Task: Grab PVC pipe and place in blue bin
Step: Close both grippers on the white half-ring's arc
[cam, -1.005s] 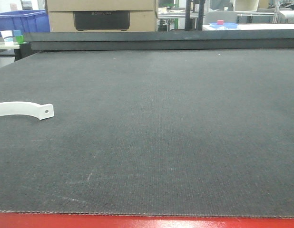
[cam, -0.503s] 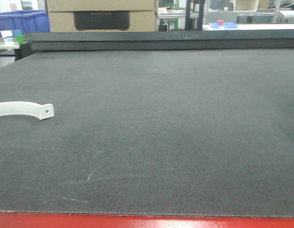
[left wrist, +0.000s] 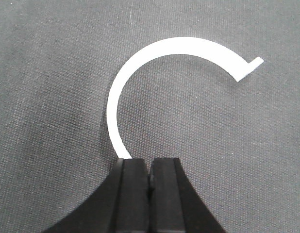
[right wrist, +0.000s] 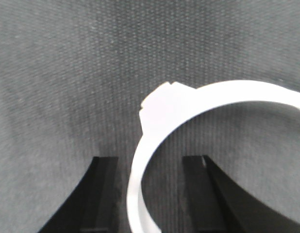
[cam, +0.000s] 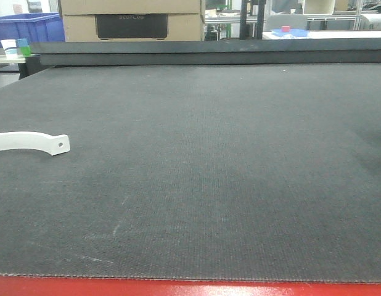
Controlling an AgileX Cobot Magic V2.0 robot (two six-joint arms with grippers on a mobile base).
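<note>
pvc pipe on the dark mat: three views

exterior front-facing: pvc pipe [cam: 24, 140] lying on the dark mat [cam: 209, 172] at the left edge of the frame, cut off by that edge, with its holed tab pointing right. blue bin [cam: 30, 28] in the upper left, beyond the far end of the mat and well apart from the pipe. cardboard box [cam: 132, 18] at top centre. red strip [cam: 190, 288] along the bottom edge.

left wrist-mounted: left gripper [left wrist: 150, 177] at bottom centre, fingers pressed together with nothing between them. pvc pipe [left wrist: 184, 46] seen as a wide open arc on the mat, rising from the upper corner of the left-hand finger, sweeping over the top and ending in a tab at the upper right. contact between pipe end and finger not discernible.

right wrist-mounted: right gripper [right wrist: 152, 194] at the bottom, fingers set apart. white curved strip [right wrist: 162, 109], blurred and close to the lens, running from the right edge to a flat tab near centre, then down between the two fingers, nearer the left-hand one. contact with either finger not discernible. not discernible either whether this is the same piece as in the other views.
</note>
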